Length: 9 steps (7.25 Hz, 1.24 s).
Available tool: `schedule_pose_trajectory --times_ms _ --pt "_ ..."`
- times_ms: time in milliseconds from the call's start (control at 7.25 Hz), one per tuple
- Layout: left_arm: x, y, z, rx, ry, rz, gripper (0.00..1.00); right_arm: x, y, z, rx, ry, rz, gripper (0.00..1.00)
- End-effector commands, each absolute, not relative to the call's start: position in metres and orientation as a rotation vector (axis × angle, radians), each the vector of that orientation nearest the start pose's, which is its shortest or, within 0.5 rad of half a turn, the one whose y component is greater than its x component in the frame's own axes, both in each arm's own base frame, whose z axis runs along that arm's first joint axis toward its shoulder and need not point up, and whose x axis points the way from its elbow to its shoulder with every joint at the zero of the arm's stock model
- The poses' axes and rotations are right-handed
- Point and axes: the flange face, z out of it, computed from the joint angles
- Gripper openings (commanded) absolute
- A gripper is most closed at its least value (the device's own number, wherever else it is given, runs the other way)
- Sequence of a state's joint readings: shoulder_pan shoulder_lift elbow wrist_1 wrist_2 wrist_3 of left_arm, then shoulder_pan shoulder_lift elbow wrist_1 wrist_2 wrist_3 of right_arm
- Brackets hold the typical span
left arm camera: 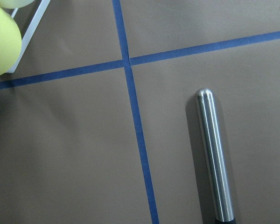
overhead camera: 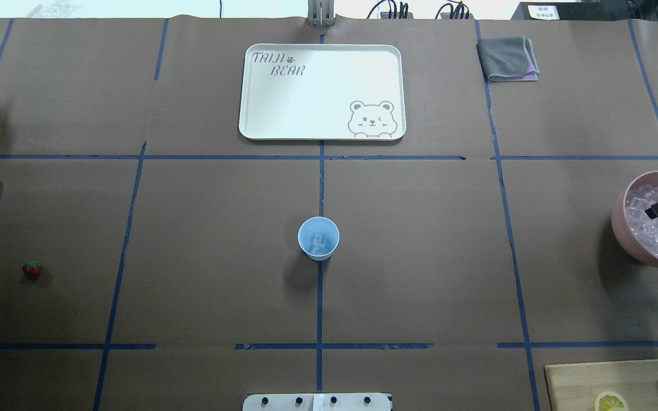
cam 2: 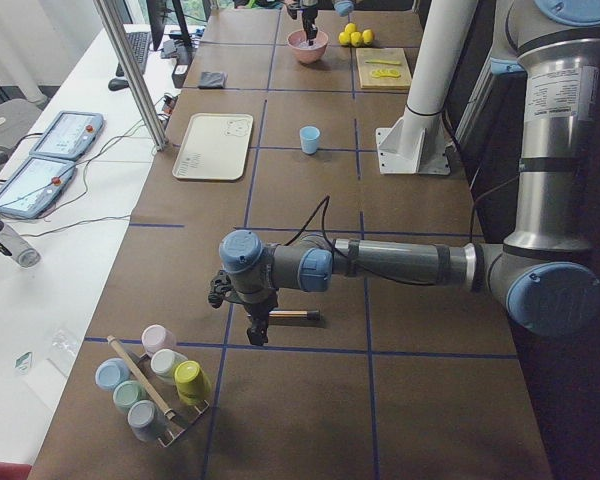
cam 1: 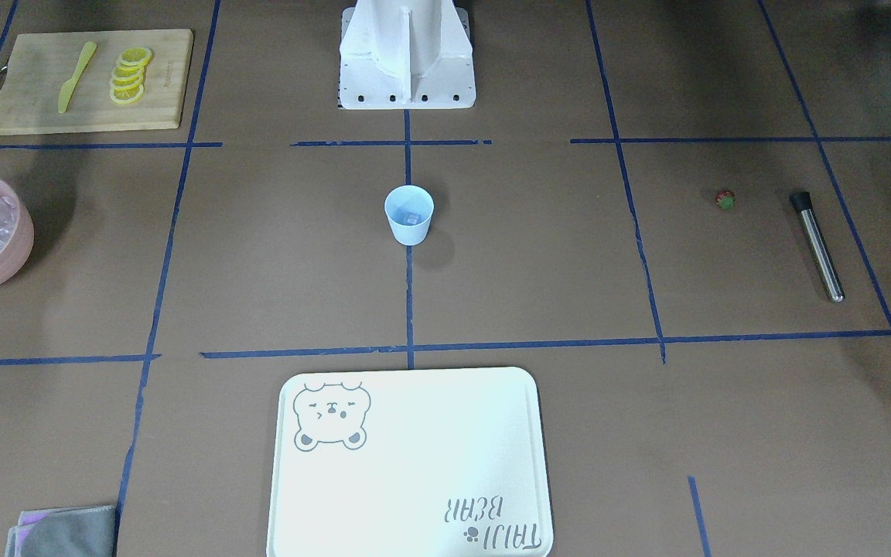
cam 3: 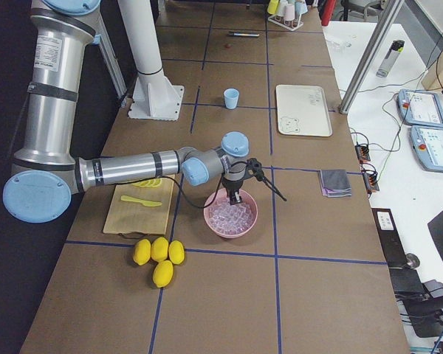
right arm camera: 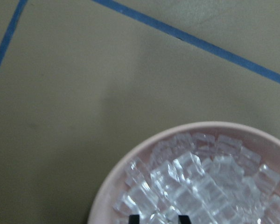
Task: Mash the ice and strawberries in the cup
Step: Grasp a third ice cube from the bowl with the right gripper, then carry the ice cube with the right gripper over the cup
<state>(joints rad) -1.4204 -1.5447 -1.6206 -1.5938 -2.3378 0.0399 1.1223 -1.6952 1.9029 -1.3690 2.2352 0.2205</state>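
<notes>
The pale blue cup (cam 1: pixel 409 215) stands at the table's middle with one ice cube (overhead camera: pixel 319 241) in it. The pink bowl (overhead camera: pixel 620 220) at the robot's right is full of ice (right arm camera: pixel 200 182). My right gripper (right arm camera: pixel 158 218) hangs over this bowl, its fingertips (right arm camera: pixel 135 217) closed on an ice cube. The strawberry (cam 1: pixel 725 199) lies on the table on the robot's left, next to a steel muddler (cam 1: pixel 817 246). My left gripper (cam 2: pixel 255 332) hangs beside the muddler (left arm camera: pixel 214 154). I cannot tell if it is open or shut.
A white bear tray (overhead camera: pixel 322 134) lies beyond the cup. A cutting board (cam 1: pixel 90 116) holds lemon slices and a yellow knife. Whole lemons (cam 3: pixel 159 254) lie beside the bowl. There is a grey cloth (overhead camera: pixel 508 57) and a rack of coloured cups (cam 2: pixel 150 385).
</notes>
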Motion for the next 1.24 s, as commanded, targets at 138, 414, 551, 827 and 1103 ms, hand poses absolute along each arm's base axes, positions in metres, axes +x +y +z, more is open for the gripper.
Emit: schedule_pose_trajectory --times_ms 138,414,551,827,1103 --pt "0.009 -0.489 0.641 0.01 0.77 0.202 1.0 -0.198 -0.492 0.389 0.15 -0.834 -0.134 0.01" --pt "0.009 -0.491 0.639 0.014 0.77 0.204 1.0 -0.297 -0.484 0.321 0.127 -0.861 -0.084 0.02" --pt "0.009 -0.491 0.639 0.016 0.77 0.207 1.0 -0.345 -0.479 0.289 0.119 -0.854 -0.055 0.03" --pt "0.009 -0.491 0.639 0.016 0.77 0.207 1.0 -0.431 -0.462 0.22 0.099 -0.86 0.039 0.04" --pt "0.009 -0.491 0.639 0.015 0.77 0.205 1.0 -0.494 -0.426 0.177 0.09 -0.878 0.126 0.1"
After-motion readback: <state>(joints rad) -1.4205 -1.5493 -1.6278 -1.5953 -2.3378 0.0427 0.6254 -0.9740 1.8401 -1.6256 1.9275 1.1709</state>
